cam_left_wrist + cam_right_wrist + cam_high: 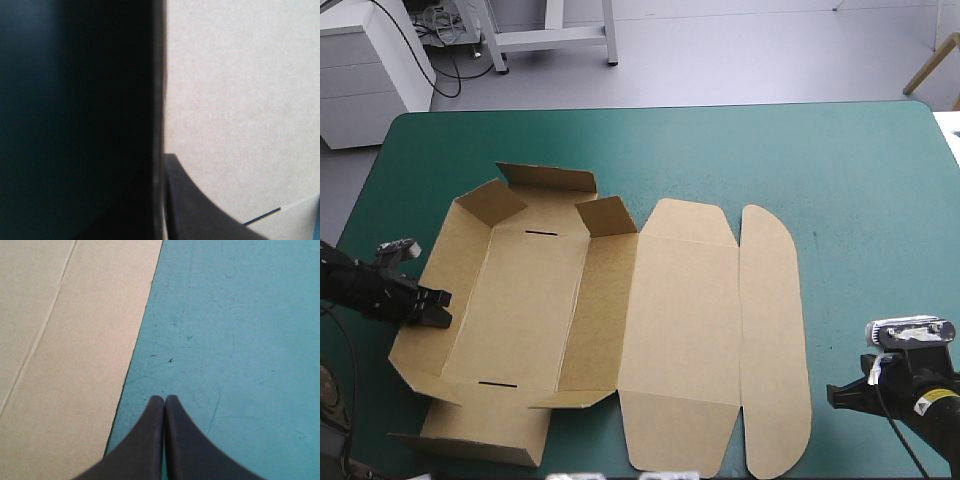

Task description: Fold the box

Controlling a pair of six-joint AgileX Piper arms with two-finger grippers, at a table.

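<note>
Brown box (680,340): left-half walls partly raised, lid flat.

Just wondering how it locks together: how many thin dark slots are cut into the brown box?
2. The far slot sits in the box floor by its far end wall; the near slot by its near end wall. Raised walls may hide others.

One box (680,330), one table (840,160), two end effectors: left end effector (442,308), right end effector (835,393).
</note>
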